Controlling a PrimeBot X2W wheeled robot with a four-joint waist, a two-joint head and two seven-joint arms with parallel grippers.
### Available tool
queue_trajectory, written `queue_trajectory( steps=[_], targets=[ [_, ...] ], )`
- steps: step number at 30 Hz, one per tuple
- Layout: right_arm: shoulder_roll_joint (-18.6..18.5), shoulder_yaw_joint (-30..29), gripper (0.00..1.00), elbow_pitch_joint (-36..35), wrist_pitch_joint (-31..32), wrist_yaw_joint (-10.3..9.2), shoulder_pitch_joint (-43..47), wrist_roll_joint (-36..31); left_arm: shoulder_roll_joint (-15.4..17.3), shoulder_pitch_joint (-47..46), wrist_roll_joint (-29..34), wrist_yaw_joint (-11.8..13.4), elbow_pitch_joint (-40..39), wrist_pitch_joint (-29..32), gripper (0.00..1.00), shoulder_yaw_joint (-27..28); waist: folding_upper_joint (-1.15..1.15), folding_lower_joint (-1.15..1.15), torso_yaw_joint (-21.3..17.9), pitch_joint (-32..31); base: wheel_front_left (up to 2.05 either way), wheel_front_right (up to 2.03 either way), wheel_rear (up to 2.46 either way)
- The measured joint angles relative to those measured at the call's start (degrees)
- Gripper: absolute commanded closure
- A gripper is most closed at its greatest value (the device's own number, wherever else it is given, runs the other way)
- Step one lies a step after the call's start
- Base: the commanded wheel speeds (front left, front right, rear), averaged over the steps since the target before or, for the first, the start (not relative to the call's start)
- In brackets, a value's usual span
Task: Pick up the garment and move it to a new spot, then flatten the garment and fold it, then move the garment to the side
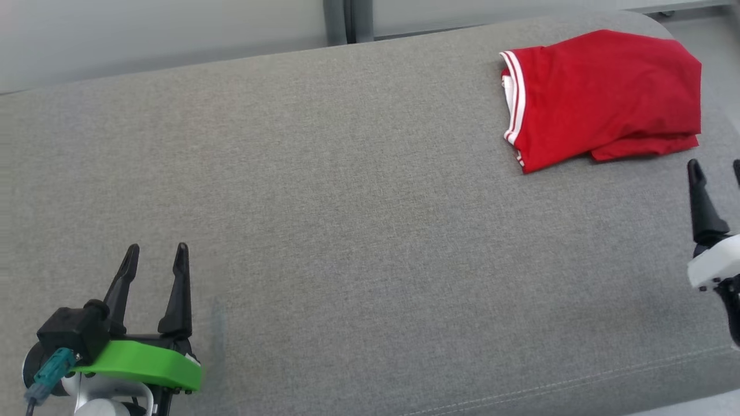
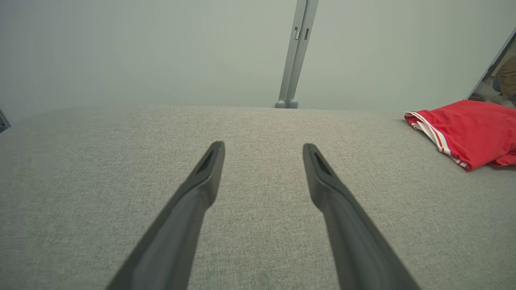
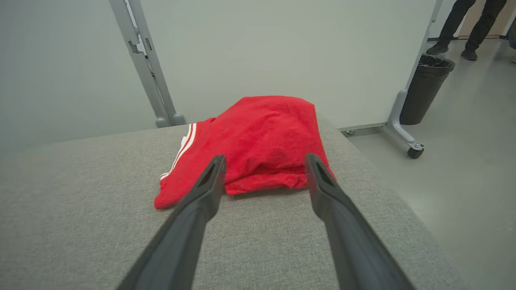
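The garment [image 1: 604, 95] is a red top with white-striped trim, lying folded at the far right of the grey cushioned surface [image 1: 347, 202]. It also appears at the right edge of the left wrist view as the garment [image 2: 469, 131], and straight ahead in the right wrist view as the garment [image 3: 258, 141]. My left gripper [image 1: 157, 249] stands open at the lower left, far from the cloth, with nothing between its fingers [image 2: 205, 173]. My right gripper [image 1: 716, 167] is open just short of the garment's near edge, empty, its fingers [image 3: 211, 177] framing the cloth.
The surface's right edge [image 3: 387, 193] drops to the floor close beside the garment. Beyond it stand a wheeled partition foot [image 3: 407, 141], a black bin [image 3: 423, 88] and a person's legs [image 3: 467, 24]. A grey partition post [image 2: 296, 52] rises behind the surface.
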Motion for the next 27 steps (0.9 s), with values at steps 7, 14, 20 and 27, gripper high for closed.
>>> queue_trajectory(
  steps=[7,14,20,27],
  targets=[
    [3.9,2.6,0.00,-4.2,-0.1,-1.60,4.0,-3.7,-0.4,1.7,0.4,0.0,1.4,-0.3,0.00,-0.6,0.00,0.00,3.5,-3.5,0.00,0.00,0.00],
    [5.3,3.2,0.00,-5.1,-0.2,-2.76,8.4,-7.4,-0.4,3.9,0.8,0.0,3.7,-0.4,0.00,-0.6,0.00,0.00,6.2,-6.8,0.00,0.00,0.00],
    [7.3,3.3,0.00,-7.3,-0.2,-3.12,10.3,-10.0,-0.2,5.2,1.4,0.0,5.2,-0.4,0.00,-0.3,0.00,0.00,8.5,-9.2,0.00,0.00,0.00],
    [8.7,3.2,0.00,-8.9,-0.2,-3.53,11.6,-12.3,0.4,5.4,1.4,0.0,5.5,-0.4,0.00,-0.4,0.00,0.00,10.4,-10.5,0.00,0.00,0.00]
  ],
)
